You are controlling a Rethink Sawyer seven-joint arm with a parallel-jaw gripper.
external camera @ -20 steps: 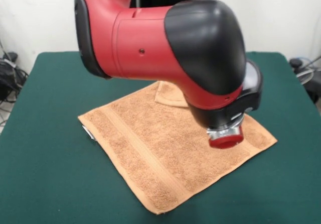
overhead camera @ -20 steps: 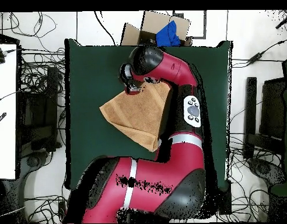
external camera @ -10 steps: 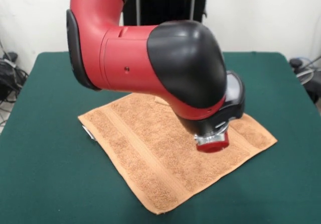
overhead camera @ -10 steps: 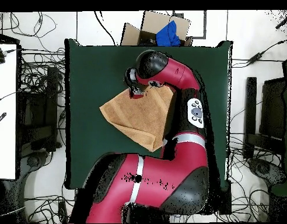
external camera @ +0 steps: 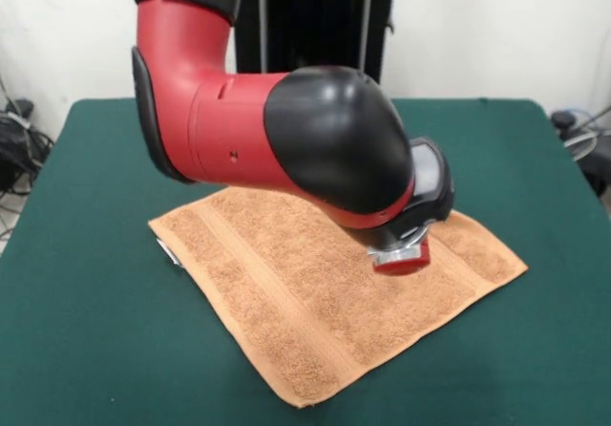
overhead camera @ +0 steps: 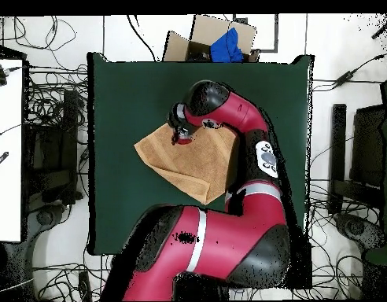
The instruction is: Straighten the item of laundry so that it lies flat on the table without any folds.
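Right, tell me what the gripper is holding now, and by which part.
It cannot be told: the gripper sits low over the towel, but the arm hides whether it grips the cloth.

the light is bright and even. a soft shadow lies under the big red and black robot arm [external camera: 286, 139]. nothing looks blurry.

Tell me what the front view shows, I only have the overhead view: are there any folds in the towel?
Observer: The towel looks flat wherever it shows, but the arm hides its far corner.
Operator: How high is the gripper?
Observer: The gripper hangs low over the towel; whether it touches, I cannot tell.
Operator: Any tags showing?
Observer: A small white tag sticks out at the picture's left edge of the towel, onto the table.
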